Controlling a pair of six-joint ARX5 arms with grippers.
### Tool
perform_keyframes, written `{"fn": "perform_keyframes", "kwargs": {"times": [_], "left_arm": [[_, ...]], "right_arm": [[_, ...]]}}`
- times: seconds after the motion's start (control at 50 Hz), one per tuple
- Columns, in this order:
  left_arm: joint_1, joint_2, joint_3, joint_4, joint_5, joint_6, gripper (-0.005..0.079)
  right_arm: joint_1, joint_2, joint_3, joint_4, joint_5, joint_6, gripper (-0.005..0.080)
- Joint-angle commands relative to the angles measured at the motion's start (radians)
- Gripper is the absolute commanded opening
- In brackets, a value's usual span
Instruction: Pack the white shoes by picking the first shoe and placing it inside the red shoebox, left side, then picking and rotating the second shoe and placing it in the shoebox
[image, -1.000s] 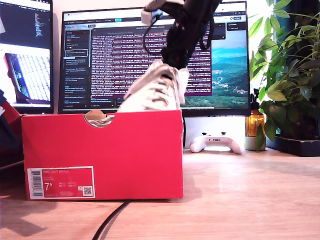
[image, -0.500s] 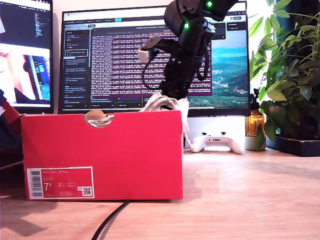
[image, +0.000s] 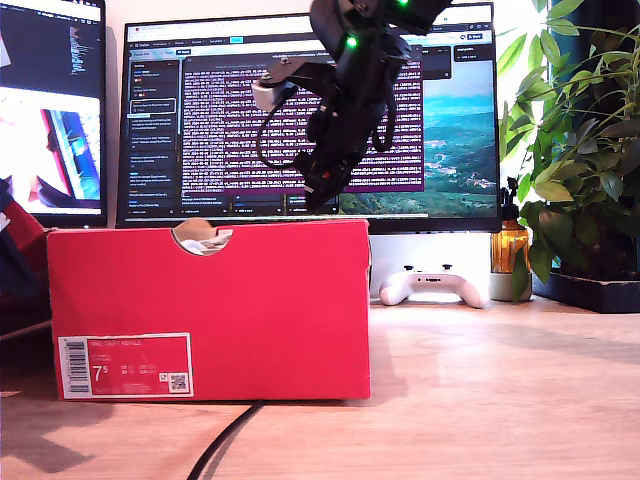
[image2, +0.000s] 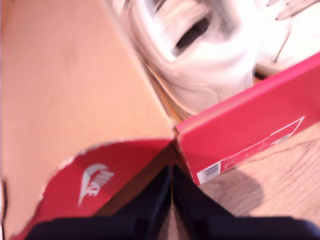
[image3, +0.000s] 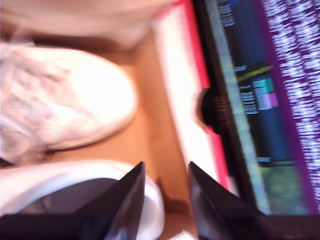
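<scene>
Second wrist view: my second gripper (image3: 165, 195) hovering over red shoebox (image: 208, 310), jaws parted narrowly, gripping nothing; you're seeing both white shoes (image3: 65, 107) lying inside. My first gripper (image2: 171, 200) sitting pressed together, empty.

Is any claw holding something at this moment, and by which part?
Nothing is held. My second claw is open above the white shoes in the red box; my first claw is shut and empty.
</scene>
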Motion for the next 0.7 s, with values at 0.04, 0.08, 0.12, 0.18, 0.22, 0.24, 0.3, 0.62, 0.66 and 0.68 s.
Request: {"fn": "perform_keyframes", "kwargs": {"times": [0.04, 0.08, 0.12, 0.18, 0.22, 0.24, 0.3, 0.62, 0.66, 0.68], "left_arm": [[0.001, 0.004, 0.010, 0.008, 0.002, -0.004, -0.0019], [0.001, 0.004, 0.010, 0.008, 0.001, -0.004, -0.0019], [0.001, 0.004, 0.010, 0.008, 0.001, -0.004, -0.0019], [0.001, 0.004, 0.010, 0.008, 0.002, -0.004, -0.0019], [0.001, 0.004, 0.010, 0.008, 0.001, -0.004, -0.0019], [0.001, 0.004, 0.010, 0.008, 0.001, -0.004, -0.0019], [0.001, 0.004, 0.010, 0.008, 0.001, -0.004, -0.0019], [0.001, 0.004, 0.010, 0.008, 0.002, -0.004, -0.0019], [0.001, 0.004, 0.010, 0.008, 0.002, -0.004, -0.0019], [0.001, 0.004, 0.010, 0.008, 0.004, -0.005, -0.0019]], "right_arm": [[0.013, 0.002, 0.050, -0.022, 0.071, 0.052, 0.0247], [0.019, -0.002, 0.059, -0.030, 0.093, 0.067, 0.0247], [0.024, -0.005, 0.069, -0.037, 0.101, 0.104, 0.0247], [0.028, -0.014, 0.085, -0.048, 0.100, 0.160, 0.0240], [0.036, -0.016, 0.097, -0.050, 0.099, 0.204, 0.0212], [0.041, -0.017, 0.102, -0.050, 0.100, 0.230, 0.0190], [0.056, -0.021, 0.123, -0.068, 0.098, 0.283, 0.0075], [0.113, -0.038, 0.219, -0.245, 0.100, 0.427, -0.0010], [0.113, -0.038, 0.230, -0.282, 0.100, 0.446, -0.0010], [0.113, -0.038, 0.235, -0.295, 0.100, 0.452, -0.0010]]}}
